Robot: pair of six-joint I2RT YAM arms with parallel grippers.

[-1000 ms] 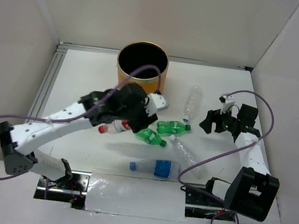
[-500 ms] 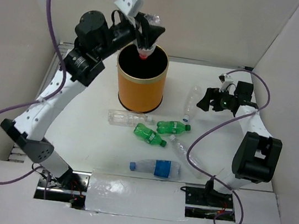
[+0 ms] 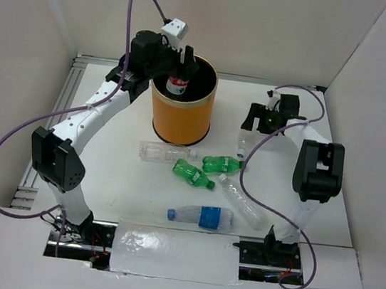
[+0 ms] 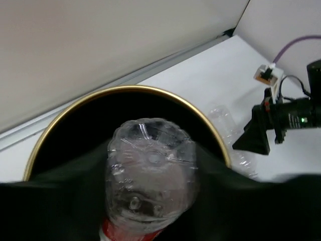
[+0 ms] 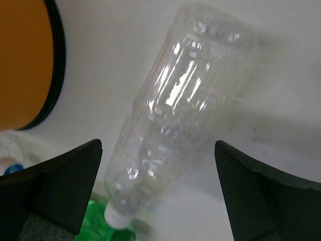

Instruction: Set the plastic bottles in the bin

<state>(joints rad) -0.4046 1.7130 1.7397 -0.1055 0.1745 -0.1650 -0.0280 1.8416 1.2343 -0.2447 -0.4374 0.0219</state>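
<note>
The orange bin (image 3: 179,117) stands at the back centre. My left gripper (image 3: 181,69) is over its mouth, letting go of the clear bottle with the red label (image 3: 178,85), which is inside the rim. In the left wrist view that bottle's base (image 4: 150,165) fills the middle above the bin's black inside, with the rim (image 4: 203,115) around it. My right gripper (image 3: 258,118) is open over a plain clear bottle (image 3: 242,144) lying on the table. In the right wrist view the fingers (image 5: 60,186) stand on either side of it (image 5: 175,110), apart from it.
Two green bottles (image 3: 223,164) (image 3: 193,175), two plain clear bottles (image 3: 163,153) (image 3: 242,202) and a blue-label bottle (image 3: 204,216) lie in front of the bin. White walls enclose the table on three sides. A metal rail (image 3: 56,118) runs along the left edge.
The red-label bottle has gone from above the bin into its mouth. My right gripper has moved left and down over the clear bottle.
</note>
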